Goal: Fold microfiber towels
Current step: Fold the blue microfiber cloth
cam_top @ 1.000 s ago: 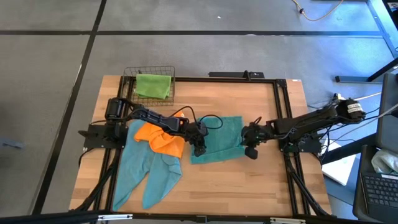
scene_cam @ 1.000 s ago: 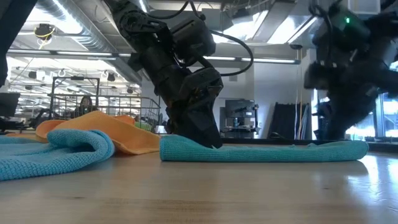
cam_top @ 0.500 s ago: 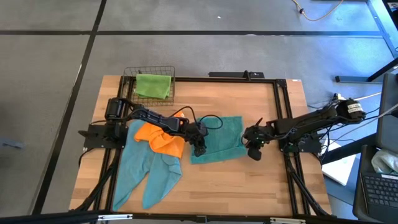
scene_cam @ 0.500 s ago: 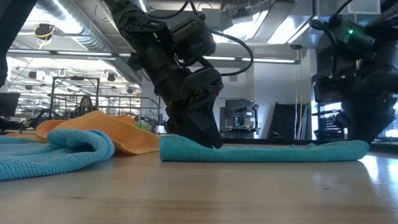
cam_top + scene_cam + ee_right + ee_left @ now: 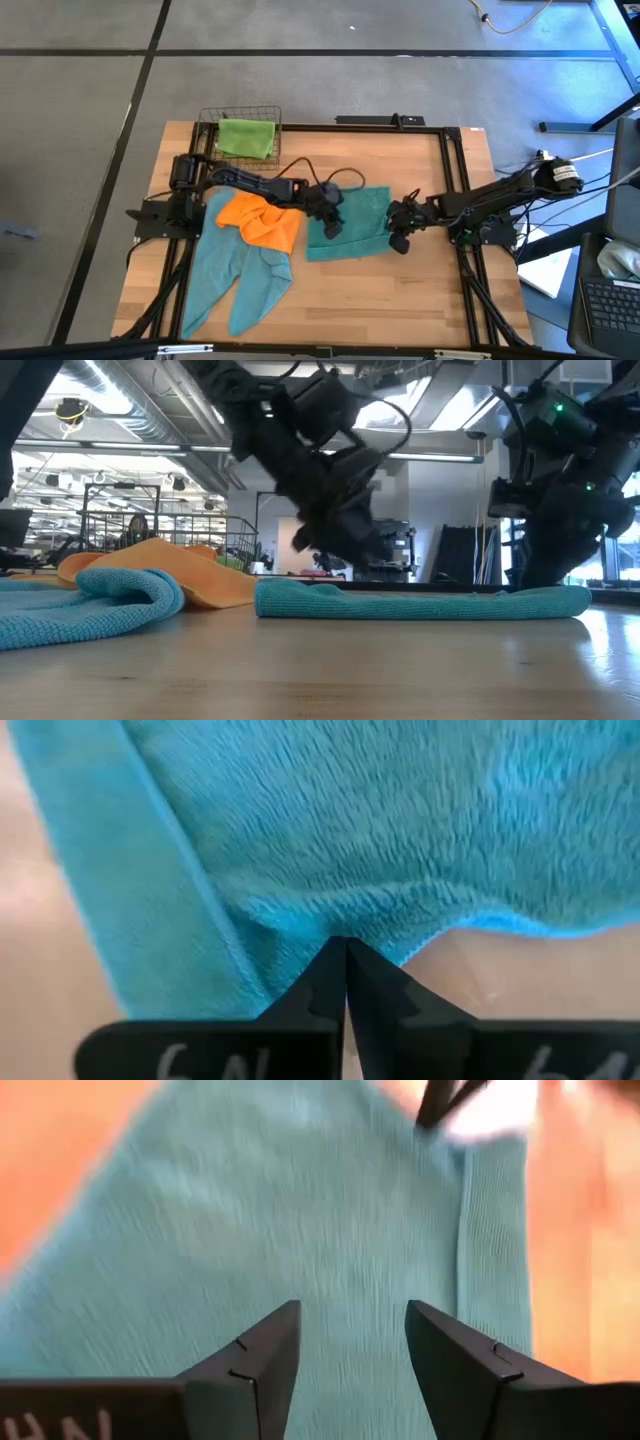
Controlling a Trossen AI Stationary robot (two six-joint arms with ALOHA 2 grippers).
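Teal towel (image 5: pixel 352 225) lies mid-table; left gripper (image 5: pixel 330 222) hovers above it, fingers spread, empty. Right gripper (image 5: pixel 397 240), clenched, sits at the towel's right edge. Best pinch both near corners evenly before folding.

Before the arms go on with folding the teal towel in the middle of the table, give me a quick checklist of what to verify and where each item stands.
1. Left gripper clear of the cloth: ok. In the low view it hangs above the folded teal towel, fingers open and empty.
2. Right gripper state: shut at the towel's right edge. Whether cloth is pinched: cannot tell.
3. Teal towel lying flat: ok, flat on the table in the low view.
4. Edges lined up: cannot tell.
5. Neighbouring cloths clear of the towel: ok, narrowly. The orange towel stops just short of its left edge.
6. Lime green towel out of the way: ok, in the wire basket.
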